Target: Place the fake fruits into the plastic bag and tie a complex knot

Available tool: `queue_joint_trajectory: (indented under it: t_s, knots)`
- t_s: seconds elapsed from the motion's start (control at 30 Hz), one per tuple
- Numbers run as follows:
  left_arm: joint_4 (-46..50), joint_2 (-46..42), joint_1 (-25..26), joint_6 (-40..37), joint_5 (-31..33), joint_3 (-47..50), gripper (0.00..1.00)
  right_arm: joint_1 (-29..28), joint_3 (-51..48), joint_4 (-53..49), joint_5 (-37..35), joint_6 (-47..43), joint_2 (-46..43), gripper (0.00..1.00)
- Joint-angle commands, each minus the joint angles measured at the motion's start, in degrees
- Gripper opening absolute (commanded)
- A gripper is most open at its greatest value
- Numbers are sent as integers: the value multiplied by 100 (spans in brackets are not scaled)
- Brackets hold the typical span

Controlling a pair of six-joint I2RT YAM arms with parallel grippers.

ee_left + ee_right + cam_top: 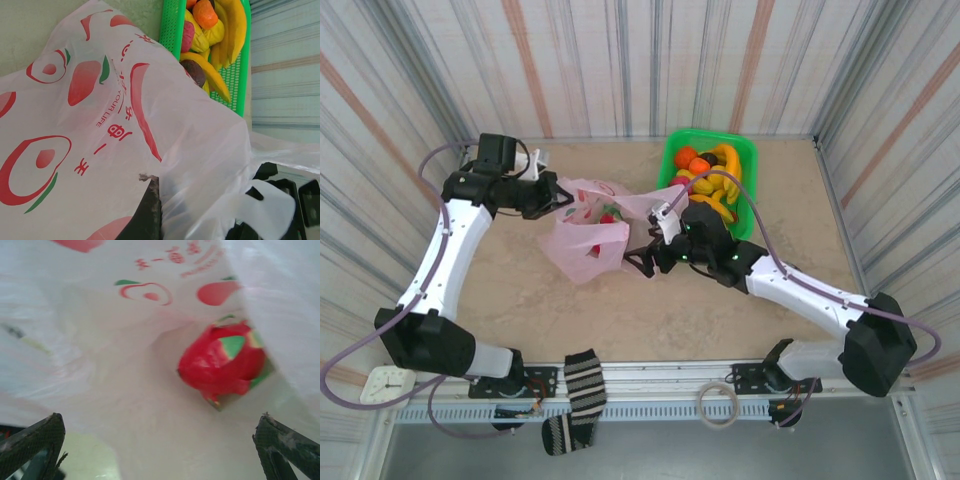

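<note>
The pink plastic bag (582, 240) lies crumpled mid-table, its mouth facing the green basket. My left gripper (563, 197) is shut on the bag's upper edge; in the left wrist view one dark finger (147, 210) pinches the printed film (100, 115). My right gripper (642, 258) stands open at the bag's mouth, its fingertips (35, 442) spread wide with nothing between them. A red fake fruit with green flecks (222, 360) rests inside the bag (125, 390), ahead of the open jaws, and shows through the film (608, 215). Yellow bananas (718, 182) and an orange fruit (205, 12) lie in the basket.
The green plastic basket (748, 160) stands at the back right against the striped wall, just behind my right wrist. A striped sock (583, 385), a tape roll (720, 403) and a small white clock (388, 383) sit along the near rail. Bare tabletop (530, 290) lies in front of the bag.
</note>
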State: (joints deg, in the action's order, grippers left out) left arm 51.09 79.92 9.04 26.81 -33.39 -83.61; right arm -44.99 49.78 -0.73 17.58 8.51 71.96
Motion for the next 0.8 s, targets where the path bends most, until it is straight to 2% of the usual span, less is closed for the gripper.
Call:
queue_joint_trajectory:
  t_s: [0.0, 0.13, 0.3, 0.53, 0.77]
  knots:
    - [-10, -119, -34, -45, -114, 67, 0, -101, -215, 18, 833, -271, -341, 99]
    - [-5, -50, 5, -61, -152, 38, 0, -300, -197, 75, 1170, -269, -531, 99]
    - [-53, 48, 98, -30, -98, -23, 0, -570, 140, -476, 1207, -488, -637, 99]
    - [-121, 124, 99, -17, 27, -80, 0, -590, 276, -495, 1667, -402, -1167, 100]
    - [-72, 160, 92, -65, 312, -42, 0, -564, 1087, -681, 1305, -86, -1364, 98]
